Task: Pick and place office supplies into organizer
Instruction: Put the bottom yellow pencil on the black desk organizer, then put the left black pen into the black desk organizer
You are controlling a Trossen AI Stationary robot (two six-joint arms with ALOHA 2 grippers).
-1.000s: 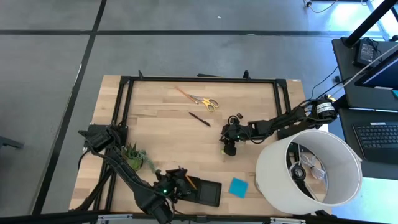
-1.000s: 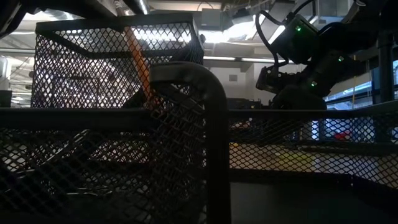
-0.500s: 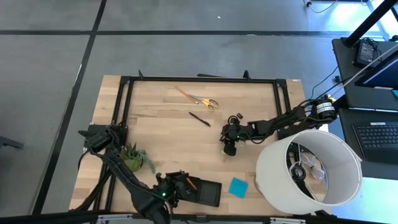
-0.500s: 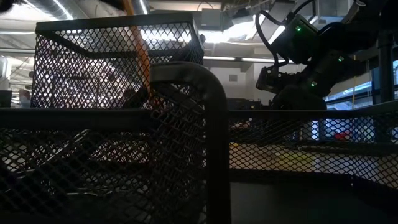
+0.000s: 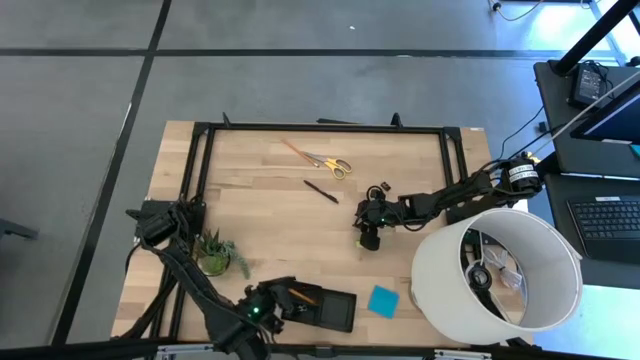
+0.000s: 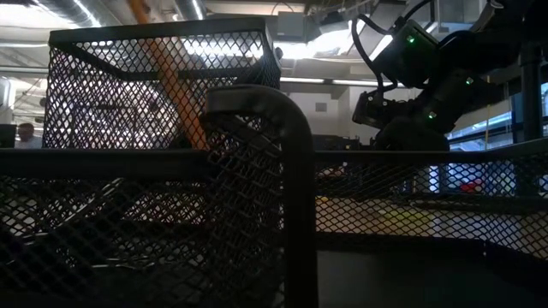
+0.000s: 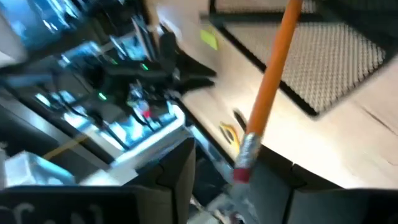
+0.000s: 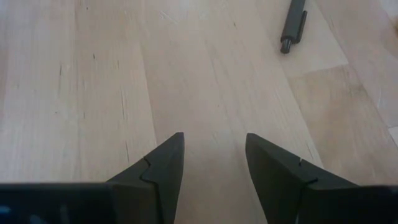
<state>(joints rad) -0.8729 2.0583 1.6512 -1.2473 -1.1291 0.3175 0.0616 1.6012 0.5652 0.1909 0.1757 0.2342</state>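
— Where's the pencil [image 7: 272,93]?
— Leaning in the organizer [image 5: 335,310] at the counter's [image 5: 260,215] near edge; left tool [image 5: 262,308] beside it, grip unclear.
— Right tool [image 8: 211,163]?
— Spread, empty, low over mid-counter.

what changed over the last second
The left gripper shifted slightly left at the organizer, and the orange pencil now leans further over in its mesh cup; whether it is released is unclear. The right gripper, scissors, pen and blue note pad stayed put.
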